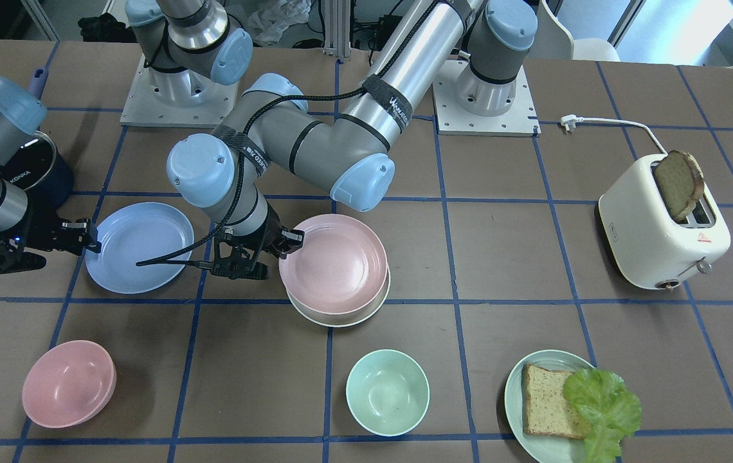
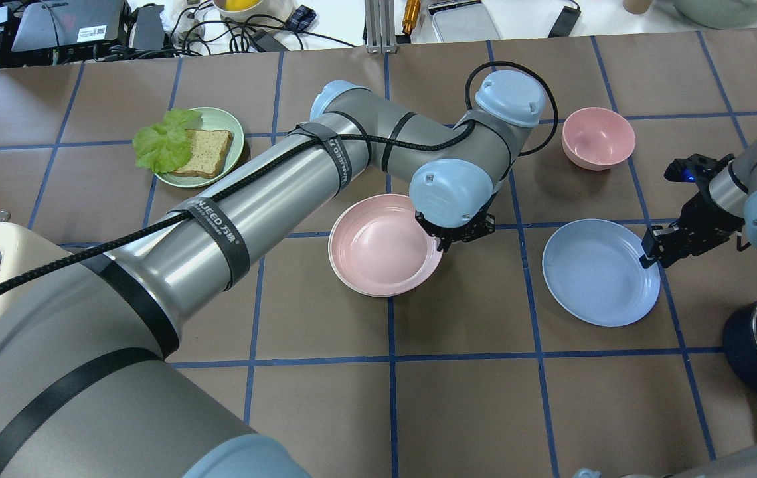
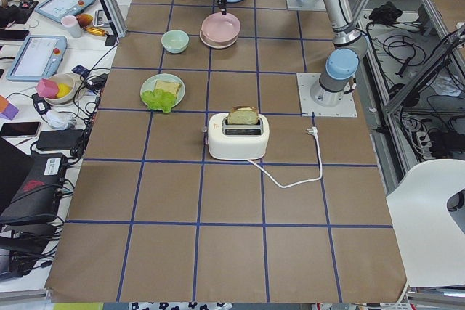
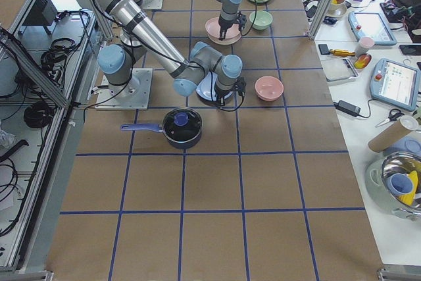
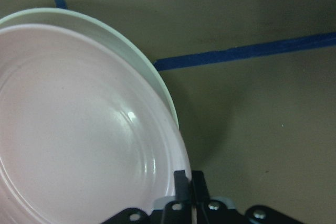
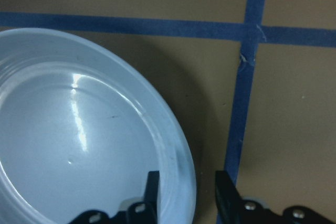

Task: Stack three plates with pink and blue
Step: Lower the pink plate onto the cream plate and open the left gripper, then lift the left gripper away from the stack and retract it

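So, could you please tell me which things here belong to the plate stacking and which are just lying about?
Job: matte pale pink round plate, cream-white round plate beneath, light blue round plate.
Idle: light pink bowl, pale green bowl, green plate with bread, white toaster, dark saucepan.

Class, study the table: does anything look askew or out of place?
The pink plate is held off-centre over the white plate, whose rim peeks out on one side only. The toast leans crookedly in the toaster.
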Motion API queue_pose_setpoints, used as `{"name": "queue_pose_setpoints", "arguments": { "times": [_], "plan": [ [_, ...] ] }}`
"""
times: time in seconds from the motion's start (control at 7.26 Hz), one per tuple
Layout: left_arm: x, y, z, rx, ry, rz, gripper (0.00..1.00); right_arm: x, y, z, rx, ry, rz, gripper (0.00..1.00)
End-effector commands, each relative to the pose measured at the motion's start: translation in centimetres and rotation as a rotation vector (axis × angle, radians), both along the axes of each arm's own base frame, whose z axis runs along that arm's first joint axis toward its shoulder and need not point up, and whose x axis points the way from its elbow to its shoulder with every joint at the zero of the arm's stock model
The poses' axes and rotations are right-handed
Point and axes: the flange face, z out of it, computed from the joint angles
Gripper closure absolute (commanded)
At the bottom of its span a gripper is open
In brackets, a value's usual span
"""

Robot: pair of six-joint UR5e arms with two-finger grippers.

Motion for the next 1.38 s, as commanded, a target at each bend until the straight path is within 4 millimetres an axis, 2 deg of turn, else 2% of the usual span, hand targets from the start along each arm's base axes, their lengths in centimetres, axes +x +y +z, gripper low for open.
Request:
{"name": "queue_pose_setpoints", "arguments": {
  "times": [0.0, 0.14, 0.28, 0.41, 0.55, 0.83, 1.1, 1.24],
  "plan": [
    [0.2, -0.2, -0.8, 0.005, -0.009, -0.006, 0.08, 0.0, 0.0, 0.1, 0.0, 0.002, -0.007, 0.57],
    [0.2, -0.6, -0.1, -0.006, -0.004, -0.011, 0.0, -0.1, -0.1, 0.0, 0.003, 0.005, -0.023, 0.62],
    [2.0, -1.9, 1.1, -0.009, 0.002, 0.018, 0.0, -0.1, -0.1, 0.2, 0.005, 0.009, -0.037, 0.63],
    [3.4, -3.2, 3.0, -0.026, 0.019, 0.047, 0.0, -0.1, -0.1, 0.1, 0.009, 0.009, -0.05, 0.63],
    [4.8, -4.0, 6.5, -0.052, 0.036, 0.069, 0.0, -0.1, 0.0, 0.0, 0.013, 0.01, -0.058, 0.63],
    [12.2, -6.9, 14.1, 0.025, 0.067, -0.058, 0.0, -0.1, 0.0, -0.3, 0.02, 0.006, -0.058, 0.63],
    [20.7, -9.5, 22.9, 0.03, 0.207, 0.073, 0.0, -0.1, -0.1, -0.4, 0.021, 0.005, -0.058, 0.69],
    [23.9, -9.6, 26.9, 0.007, 0.239, 0.074, 0.0, -0.1, -0.1, -0.4, 0.022, 0.007, -0.057, 0.76]
  ]
}}
